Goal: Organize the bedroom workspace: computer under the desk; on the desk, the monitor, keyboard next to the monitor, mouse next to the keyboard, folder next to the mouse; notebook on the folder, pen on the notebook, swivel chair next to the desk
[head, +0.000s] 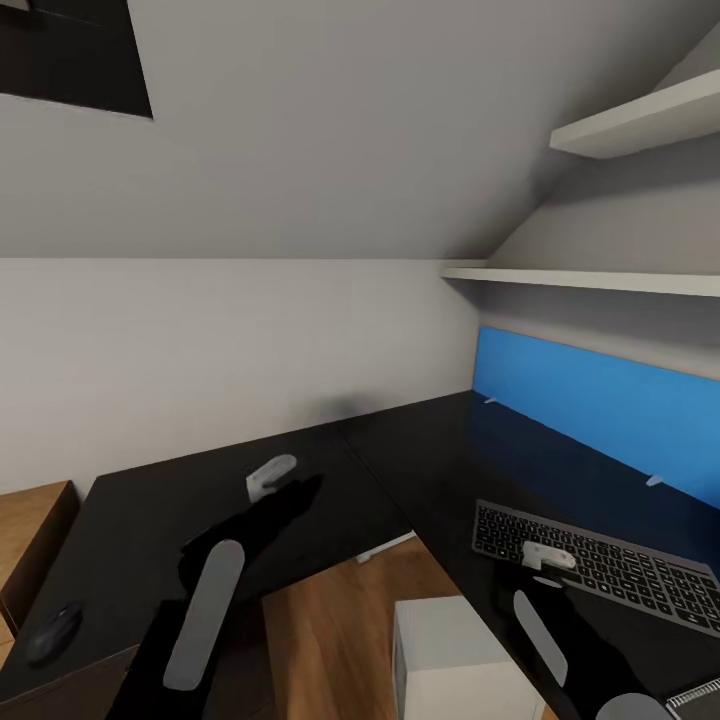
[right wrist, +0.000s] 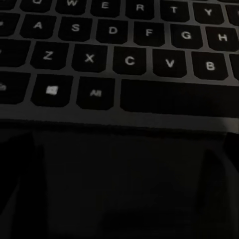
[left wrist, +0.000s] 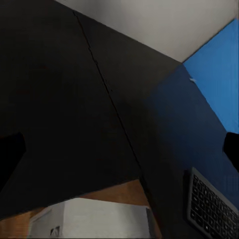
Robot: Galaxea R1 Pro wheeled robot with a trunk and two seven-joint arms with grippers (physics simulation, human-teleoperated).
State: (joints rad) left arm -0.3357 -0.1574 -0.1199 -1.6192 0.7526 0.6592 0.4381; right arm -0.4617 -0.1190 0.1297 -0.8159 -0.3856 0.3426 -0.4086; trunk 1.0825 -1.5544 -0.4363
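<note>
Nearest the head camera: two black arms over large L-shaped desk with glossy black top [head: 400, 470] and blue back panel. Below the desk's inner corner, on wood floor [head: 330, 620], pale grey-white box-shaped computer tower [head: 455, 660], top face visible. On right wing of desk, close to the blue panel, slim keyboard with dark grey keys in thin silver frame [head: 610, 565]. Near left front edge of desk, small dark mouse [head: 52, 632]. Right gripper [head: 547, 557] low at keyboard's front edge, fingers spread wide, holding nothing. Left gripper [head: 270, 478] above left wing of desk, dark fingertips [left wrist: 10, 154] far apart, empty.
</note>
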